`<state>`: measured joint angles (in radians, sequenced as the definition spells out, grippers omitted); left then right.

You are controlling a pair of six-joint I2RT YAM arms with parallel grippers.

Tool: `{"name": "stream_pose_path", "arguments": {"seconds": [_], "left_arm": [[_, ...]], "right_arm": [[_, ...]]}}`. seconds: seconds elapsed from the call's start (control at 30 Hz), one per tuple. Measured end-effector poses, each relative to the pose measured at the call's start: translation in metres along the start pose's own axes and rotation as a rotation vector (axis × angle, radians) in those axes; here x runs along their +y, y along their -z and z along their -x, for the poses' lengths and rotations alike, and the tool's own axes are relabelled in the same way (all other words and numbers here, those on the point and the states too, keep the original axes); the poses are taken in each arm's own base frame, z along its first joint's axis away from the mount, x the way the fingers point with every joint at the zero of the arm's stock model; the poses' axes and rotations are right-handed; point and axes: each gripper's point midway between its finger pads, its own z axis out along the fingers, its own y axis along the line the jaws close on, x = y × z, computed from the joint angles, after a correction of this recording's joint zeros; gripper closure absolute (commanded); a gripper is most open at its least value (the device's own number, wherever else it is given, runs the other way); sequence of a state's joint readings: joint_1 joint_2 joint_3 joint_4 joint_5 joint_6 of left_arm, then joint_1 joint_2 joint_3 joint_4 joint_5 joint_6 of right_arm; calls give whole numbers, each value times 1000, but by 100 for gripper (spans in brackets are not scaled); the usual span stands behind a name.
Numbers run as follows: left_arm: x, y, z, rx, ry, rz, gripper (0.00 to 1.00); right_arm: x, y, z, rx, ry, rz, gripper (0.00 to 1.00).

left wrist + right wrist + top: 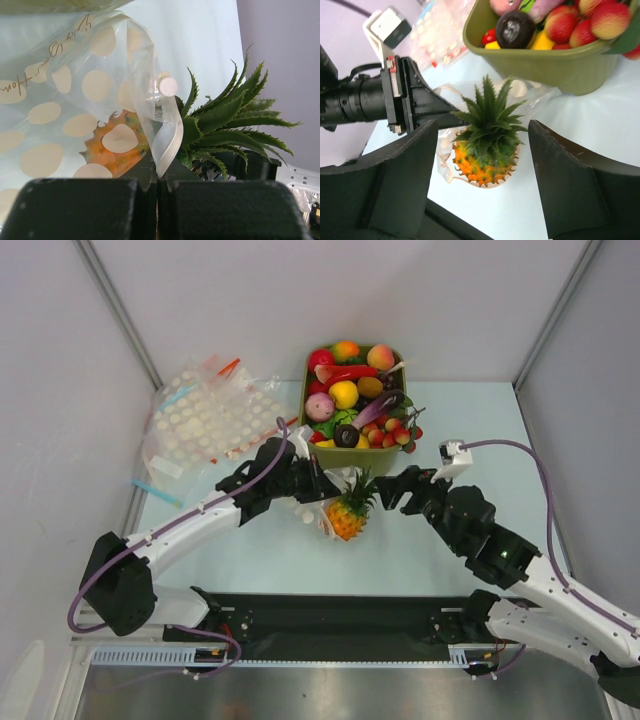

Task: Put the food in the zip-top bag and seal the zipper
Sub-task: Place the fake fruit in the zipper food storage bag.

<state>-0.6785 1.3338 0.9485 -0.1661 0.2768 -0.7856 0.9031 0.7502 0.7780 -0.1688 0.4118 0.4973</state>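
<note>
The orange-yellow pineapple sits body-first in the mouth of the zip-top bag, a clear bag with pale dots. Its green crown sticks out of the bag. In the left wrist view the orange body shows through the film. My left gripper is shut on the pale zipper strip at the bag's mouth edge. My right gripper is open just right of the pineapple, holding nothing. The rest of the food is in the green basket.
The green basket of toy fruit stands just behind the pineapple. A heap of dotted clear bags with red and blue strips lies at the back left. Grey walls close the table on the left, back and right.
</note>
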Motion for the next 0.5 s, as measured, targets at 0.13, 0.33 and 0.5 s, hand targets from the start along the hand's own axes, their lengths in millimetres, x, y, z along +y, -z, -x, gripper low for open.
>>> {"name": "stream_pose_path", "arguments": {"seconds": [0.13, 0.33, 0.5], "left_arm": [[1, 1, 1, 0, 4, -1, 100], [-1, 5, 4, -6, 5, -14, 100], [-6, 10, 7, -17, -1, -32, 100]], "right_arm": [[-18, 0, 6, -23, -29, -52, 34], [-52, -12, -24, 49, -75, -148, 48], [-79, -14, -83, 172, -129, -196, 59]]}}
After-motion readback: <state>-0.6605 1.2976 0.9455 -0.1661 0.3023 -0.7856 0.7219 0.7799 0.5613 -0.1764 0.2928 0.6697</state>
